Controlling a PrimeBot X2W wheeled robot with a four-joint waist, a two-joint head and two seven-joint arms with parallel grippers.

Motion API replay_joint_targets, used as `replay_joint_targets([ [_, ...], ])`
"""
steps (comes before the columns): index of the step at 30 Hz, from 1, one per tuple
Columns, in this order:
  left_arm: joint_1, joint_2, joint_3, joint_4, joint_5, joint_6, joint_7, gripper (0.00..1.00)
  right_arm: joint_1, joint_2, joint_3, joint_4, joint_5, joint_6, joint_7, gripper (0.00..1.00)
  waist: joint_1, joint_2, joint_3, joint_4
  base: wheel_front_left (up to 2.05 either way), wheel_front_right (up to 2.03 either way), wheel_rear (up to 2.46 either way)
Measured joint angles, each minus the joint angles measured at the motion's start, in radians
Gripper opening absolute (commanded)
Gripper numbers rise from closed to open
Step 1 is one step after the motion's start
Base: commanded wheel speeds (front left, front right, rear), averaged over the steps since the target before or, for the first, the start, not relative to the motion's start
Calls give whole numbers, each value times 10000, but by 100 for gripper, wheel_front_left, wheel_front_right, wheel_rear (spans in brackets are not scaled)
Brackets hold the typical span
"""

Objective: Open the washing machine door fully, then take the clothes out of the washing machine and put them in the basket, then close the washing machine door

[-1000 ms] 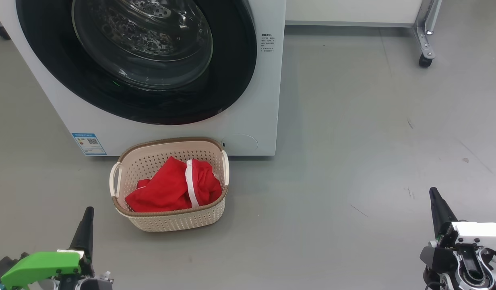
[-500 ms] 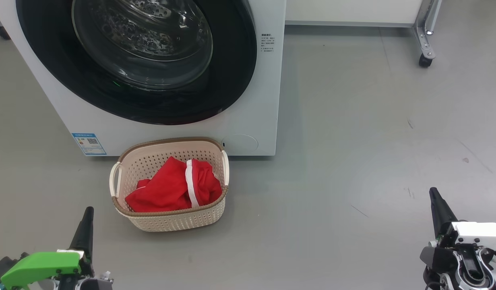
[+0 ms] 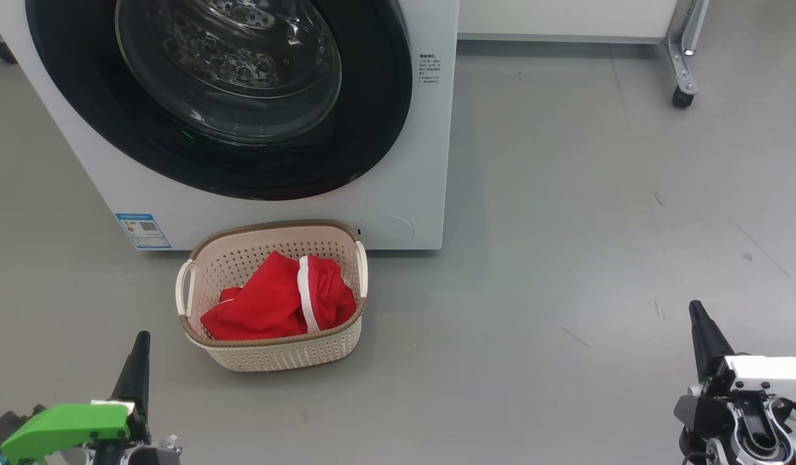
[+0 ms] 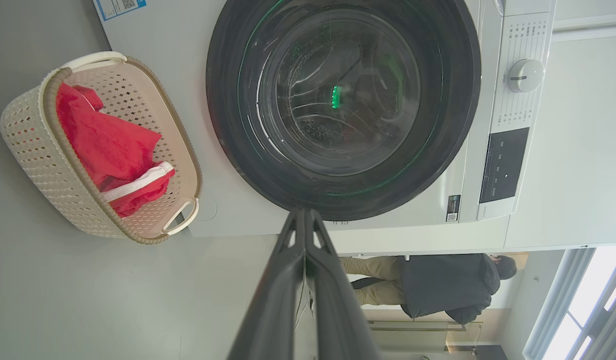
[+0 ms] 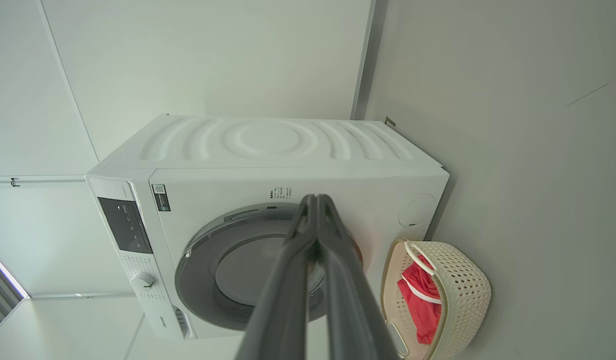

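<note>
The white washing machine (image 3: 424,161) fills the upper left of the head view. Its round black-rimmed door (image 3: 378,129) lies flush against the front, steel drum visible through the glass. Red clothes (image 3: 275,303) with a white stripe lie in the cream basket (image 3: 288,355) on the floor just before the machine. Low at the left, my left gripper (image 3: 139,342) is shut and holds nothing. At the lower right my right gripper (image 3: 695,310) is shut and holds nothing, far from the basket. The left wrist view shows the door (image 4: 458,100), basket (image 4: 33,145) and clothes (image 4: 103,145). The right wrist view shows the washing machine (image 5: 268,150) and basket (image 5: 468,290).
A metal frame leg on a caster (image 3: 682,90) stands at the far right on the grey floor. A person (image 4: 438,285) in dark top and tan trousers appears beyond the machine in the left wrist view. Open floor lies to the right of the machine.
</note>
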Motion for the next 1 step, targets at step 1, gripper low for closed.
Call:
replay_joint_targets([
  [1,0,0,0,0,0,0,0,0,0,0,0,0,0,0,0,0,0,0,0,0,0,0,0],
])
